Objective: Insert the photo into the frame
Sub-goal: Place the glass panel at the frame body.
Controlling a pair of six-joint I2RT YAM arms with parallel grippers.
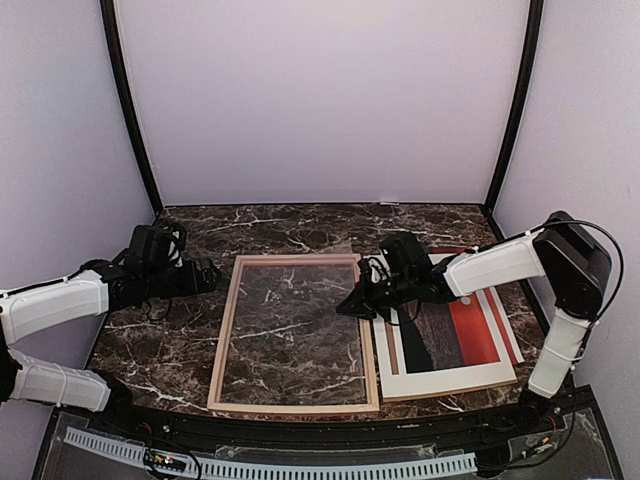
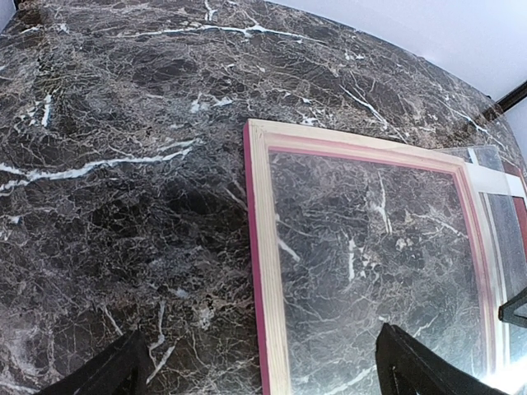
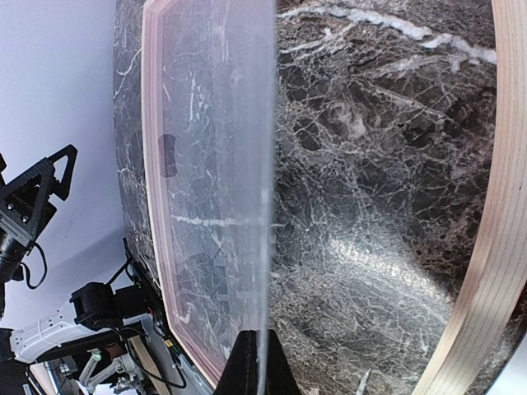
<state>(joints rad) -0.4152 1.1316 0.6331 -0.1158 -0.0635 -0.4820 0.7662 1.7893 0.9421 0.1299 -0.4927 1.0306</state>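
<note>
The frame [image 1: 225,340] lies flat in the middle of the table with its pale wood back up; its pink-red edge [image 2: 249,247] shows in the left wrist view. The photo [image 1: 455,335] lies face up to the frame's right, partly under my right arm. My right gripper [image 1: 350,305] is over the frame's right rail [image 3: 494,247], and its fingertips [image 3: 255,362] are shut on the edge of a clear sheet [image 3: 265,206] that stands tilted above the frame's opening. My left gripper [image 2: 263,378] is open, well above the bare marble left of the frame, holding nothing.
A brown backing board [image 1: 450,388] lies under the photo. The marble table [image 1: 190,350] ends at a black front ledge [image 1: 300,425]. Pale walls and black corner posts [image 1: 130,110] close in the back and sides.
</note>
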